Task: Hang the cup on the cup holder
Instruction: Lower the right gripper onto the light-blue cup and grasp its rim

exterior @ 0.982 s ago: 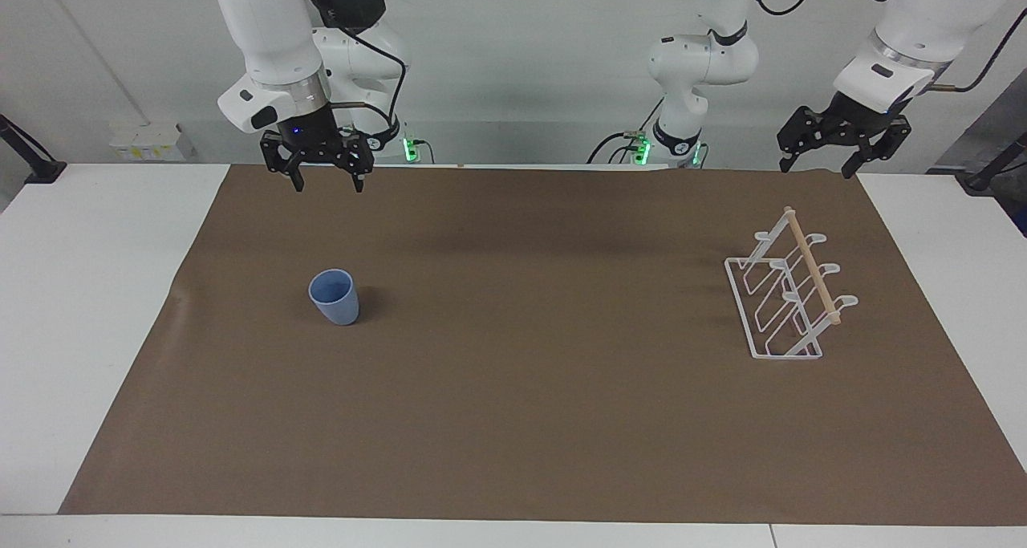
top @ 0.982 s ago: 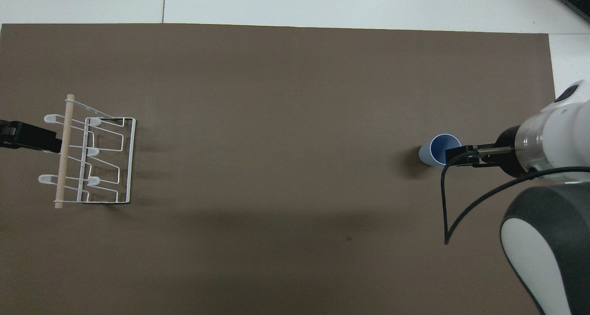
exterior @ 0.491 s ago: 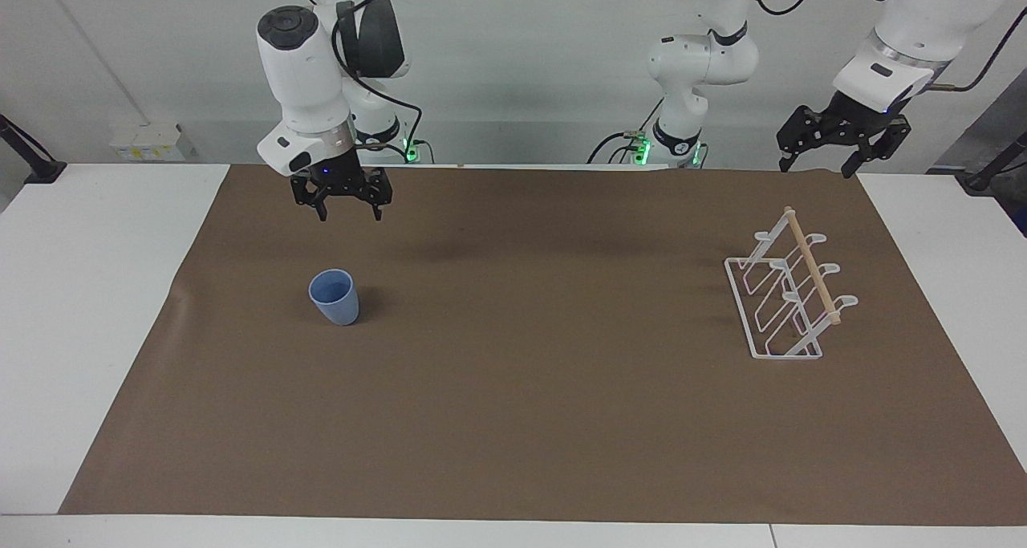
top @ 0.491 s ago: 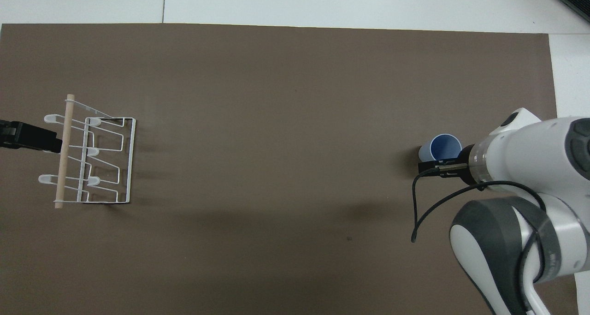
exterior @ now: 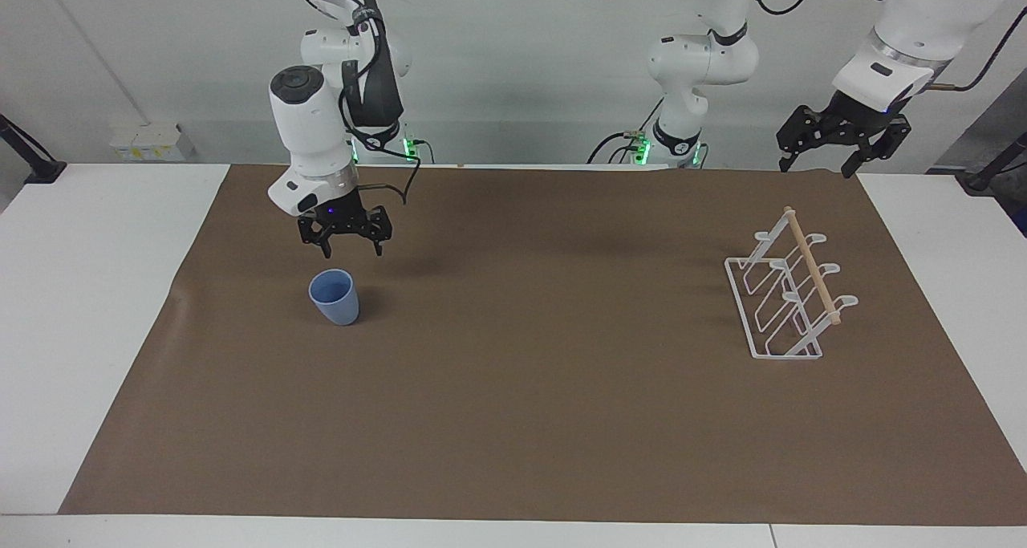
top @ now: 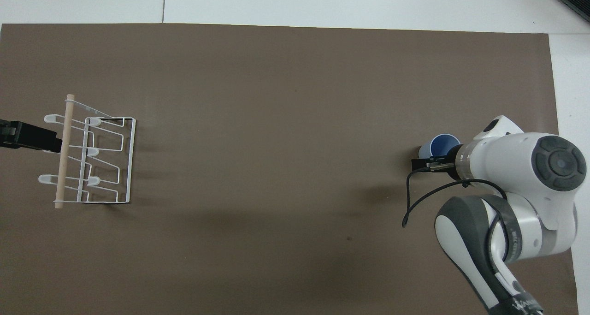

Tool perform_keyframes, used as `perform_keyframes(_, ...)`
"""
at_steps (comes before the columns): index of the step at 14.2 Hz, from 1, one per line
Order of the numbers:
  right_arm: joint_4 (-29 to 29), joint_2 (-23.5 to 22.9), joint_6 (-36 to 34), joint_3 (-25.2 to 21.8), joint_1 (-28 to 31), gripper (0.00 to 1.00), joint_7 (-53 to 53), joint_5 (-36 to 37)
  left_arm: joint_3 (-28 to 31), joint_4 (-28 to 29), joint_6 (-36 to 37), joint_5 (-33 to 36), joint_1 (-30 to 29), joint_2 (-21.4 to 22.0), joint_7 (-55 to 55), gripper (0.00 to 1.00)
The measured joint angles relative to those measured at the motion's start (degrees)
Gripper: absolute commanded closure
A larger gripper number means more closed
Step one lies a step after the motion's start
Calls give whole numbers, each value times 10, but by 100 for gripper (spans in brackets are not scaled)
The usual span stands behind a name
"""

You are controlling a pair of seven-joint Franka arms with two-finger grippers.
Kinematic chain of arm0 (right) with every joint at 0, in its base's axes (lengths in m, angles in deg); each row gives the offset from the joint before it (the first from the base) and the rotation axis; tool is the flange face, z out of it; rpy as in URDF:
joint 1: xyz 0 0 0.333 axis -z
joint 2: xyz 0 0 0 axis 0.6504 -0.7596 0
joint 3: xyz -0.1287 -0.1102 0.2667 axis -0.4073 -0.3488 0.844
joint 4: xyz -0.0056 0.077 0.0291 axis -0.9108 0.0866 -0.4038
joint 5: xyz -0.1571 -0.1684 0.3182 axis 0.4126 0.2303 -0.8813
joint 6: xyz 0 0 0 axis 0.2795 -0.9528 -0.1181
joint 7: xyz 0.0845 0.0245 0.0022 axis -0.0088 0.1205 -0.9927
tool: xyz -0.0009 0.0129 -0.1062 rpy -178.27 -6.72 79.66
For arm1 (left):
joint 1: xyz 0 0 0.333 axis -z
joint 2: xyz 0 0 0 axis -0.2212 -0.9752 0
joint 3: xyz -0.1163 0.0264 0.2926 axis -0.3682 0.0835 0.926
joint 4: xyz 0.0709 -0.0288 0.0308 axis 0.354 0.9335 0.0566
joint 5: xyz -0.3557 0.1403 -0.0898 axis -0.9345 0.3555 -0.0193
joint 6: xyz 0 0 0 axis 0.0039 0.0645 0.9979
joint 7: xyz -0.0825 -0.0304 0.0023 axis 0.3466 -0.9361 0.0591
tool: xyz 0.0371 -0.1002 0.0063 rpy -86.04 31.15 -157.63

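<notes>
Lowered and swung in since the earlier frame, the right hand (exterior: 343, 243) now hangs with fingers spread wide and empty just above the cup (exterior: 334, 296), which stands upright on the brown mat at the right arm's end of the bench, likely lining up a grasp. The left hand (exterior: 826, 156) waits open above the mat's edge near the cup holder (exterior: 790, 291). From overhead the right arm hides part of the cup, and only the left hand's tip shows.

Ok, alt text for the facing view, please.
The right gripper, open, hangs just above a light-blue cup standing upright on the brown mat. The left gripper, open, waits raised above the mat's edge near the empty white cup holder.
</notes>
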Motion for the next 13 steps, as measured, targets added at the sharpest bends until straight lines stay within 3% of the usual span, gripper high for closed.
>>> perform_keyframes(4, 0, -33, 51, -1, 5, 0, -4, 0, 1, 0, -1, 0, 0, 0, 0, 0)
perform_keyframes(13, 0, -73, 87, -1, 5, 0, -4, 0, 1, 0, -1, 0, 0, 0, 0, 0)
